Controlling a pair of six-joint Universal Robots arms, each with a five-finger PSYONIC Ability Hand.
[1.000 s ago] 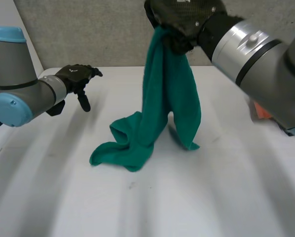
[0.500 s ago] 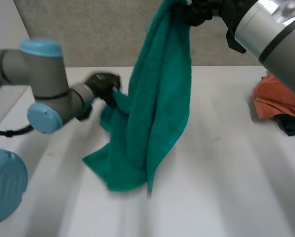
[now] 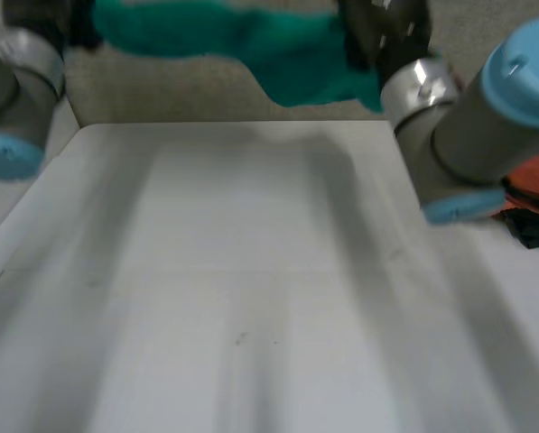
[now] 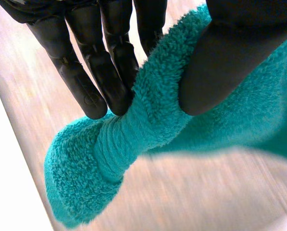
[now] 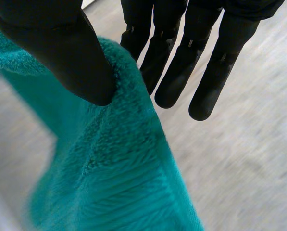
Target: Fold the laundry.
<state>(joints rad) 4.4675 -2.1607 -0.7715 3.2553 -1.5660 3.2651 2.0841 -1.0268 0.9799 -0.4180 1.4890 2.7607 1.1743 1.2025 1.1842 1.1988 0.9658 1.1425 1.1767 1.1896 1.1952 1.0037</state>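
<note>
A green towel (image 3: pixel 242 41) hangs stretched in the air between my two hands, well above the white table (image 3: pixel 251 289). My left hand (image 3: pixel 45 16) holds one end at the far left; in its wrist view the thumb (image 4: pixel 220 62) and fingers (image 4: pixel 88 67) pinch a bunched part of the towel (image 4: pixel 143 130). My right hand (image 3: pixel 382 32) holds the other end, with its thumb (image 5: pixel 56 48) pressing the towel (image 5: pixel 109 183) against the fingers (image 5: pixel 181 62). The towel sags a little near the right hand.
An orange cloth (image 3: pixel 535 176) lies on a dark cloth (image 3: pixel 535 227) at the table's right edge, behind my right arm (image 3: pixel 472 135). A grey wall (image 3: pixel 206 90) runs along the table's far side.
My left hand has closed on the towel's lower part. It has risen and both hands have moved apart, so the towel has left the table and now spans between them.
</note>
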